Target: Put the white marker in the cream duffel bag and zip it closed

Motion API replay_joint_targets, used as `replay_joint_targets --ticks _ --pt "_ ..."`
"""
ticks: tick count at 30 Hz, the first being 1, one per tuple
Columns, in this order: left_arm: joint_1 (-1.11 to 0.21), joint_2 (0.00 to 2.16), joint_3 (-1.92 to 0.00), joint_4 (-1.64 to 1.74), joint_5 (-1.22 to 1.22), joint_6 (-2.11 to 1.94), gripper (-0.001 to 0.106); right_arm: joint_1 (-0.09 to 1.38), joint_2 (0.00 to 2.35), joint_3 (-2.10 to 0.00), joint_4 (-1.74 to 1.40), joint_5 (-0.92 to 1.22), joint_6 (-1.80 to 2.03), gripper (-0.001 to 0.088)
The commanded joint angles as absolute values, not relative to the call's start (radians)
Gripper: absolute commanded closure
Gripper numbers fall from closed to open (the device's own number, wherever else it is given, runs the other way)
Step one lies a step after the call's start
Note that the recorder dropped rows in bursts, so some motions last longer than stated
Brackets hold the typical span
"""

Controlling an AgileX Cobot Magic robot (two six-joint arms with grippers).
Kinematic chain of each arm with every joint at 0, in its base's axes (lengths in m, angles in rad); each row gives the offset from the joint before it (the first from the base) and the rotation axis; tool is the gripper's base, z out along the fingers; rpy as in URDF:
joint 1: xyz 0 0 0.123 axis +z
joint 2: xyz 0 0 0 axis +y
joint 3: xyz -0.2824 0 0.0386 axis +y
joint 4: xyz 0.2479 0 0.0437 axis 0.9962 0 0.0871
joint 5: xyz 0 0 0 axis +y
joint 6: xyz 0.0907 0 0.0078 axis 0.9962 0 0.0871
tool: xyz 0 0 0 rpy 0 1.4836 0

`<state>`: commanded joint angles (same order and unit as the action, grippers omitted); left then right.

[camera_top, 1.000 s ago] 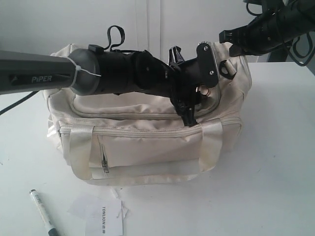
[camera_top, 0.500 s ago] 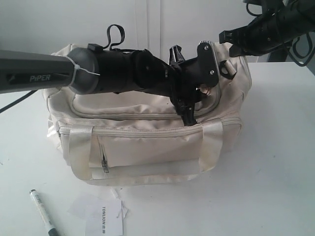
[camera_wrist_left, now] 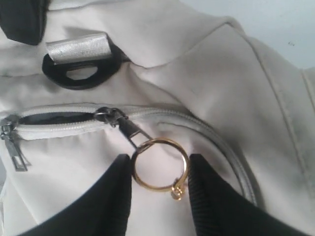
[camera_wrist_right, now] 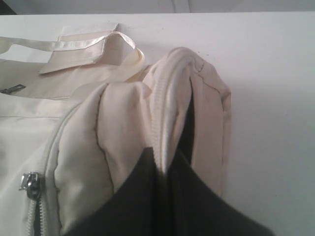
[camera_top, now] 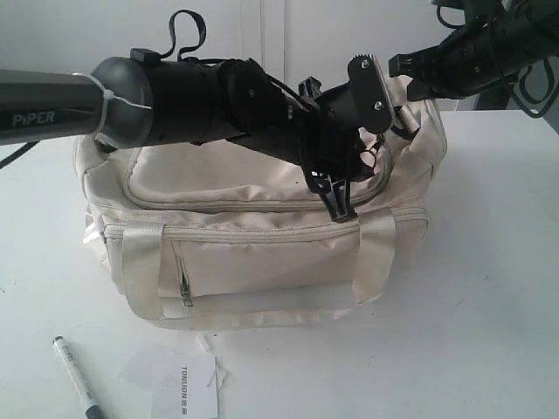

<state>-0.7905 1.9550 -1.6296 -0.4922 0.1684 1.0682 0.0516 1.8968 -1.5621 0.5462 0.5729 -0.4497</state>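
Both my grippers are on the cream duffel bag, while the white marker lies out on the white table.

The bag sits mid-table with its front zip pocket facing the exterior camera. My right gripper is pinched closed on a fold of fabric and zipper at the bag's right end. My left gripper reaches across the top, and its fingers press both sides of the gold ring on the top zipper's pull. A dark gap shows behind the slider. Well in front of the bag, the marker rests near a paper tag.
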Motion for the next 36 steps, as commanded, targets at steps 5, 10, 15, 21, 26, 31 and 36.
replay_joint_targets --ticks 5,10,15,21,26,31,36 --pt "-0.790 1.942 -1.630 -0.492 0.202 1.025 0.105 0.052 1.897 -1.562 0.546 0.573 -0.450 0.0868" --pt "-0.790 1.942 -1.630 -0.492 0.236 0.957 0.105 0.052 1.897 -1.562 0.546 0.573 -0.439 0.0868" --pt "-0.805 1.932 -1.630 -0.492 0.248 0.939 0.105 0.052 1.897 -1.562 0.546 0.573 -0.432 0.0868" --pt "-0.822 1.915 -1.630 -0.492 0.248 0.935 0.105 0.052 1.897 -1.562 0.546 0.573 -0.432 0.0868" --pt "-0.822 1.904 -1.630 -0.492 0.255 0.899 0.105 0.052 1.897 -1.562 0.546 0.573 -0.432 0.0868" --pt "-0.829 1.896 -1.630 -0.492 0.267 0.890 0.105 0.052 1.897 -1.562 0.546 0.571 -0.432 0.0868" --pt "-0.829 1.882 -1.630 -0.492 0.310 0.860 0.105 0.052 1.897 -1.562 0.546 0.557 -0.398 0.0868"
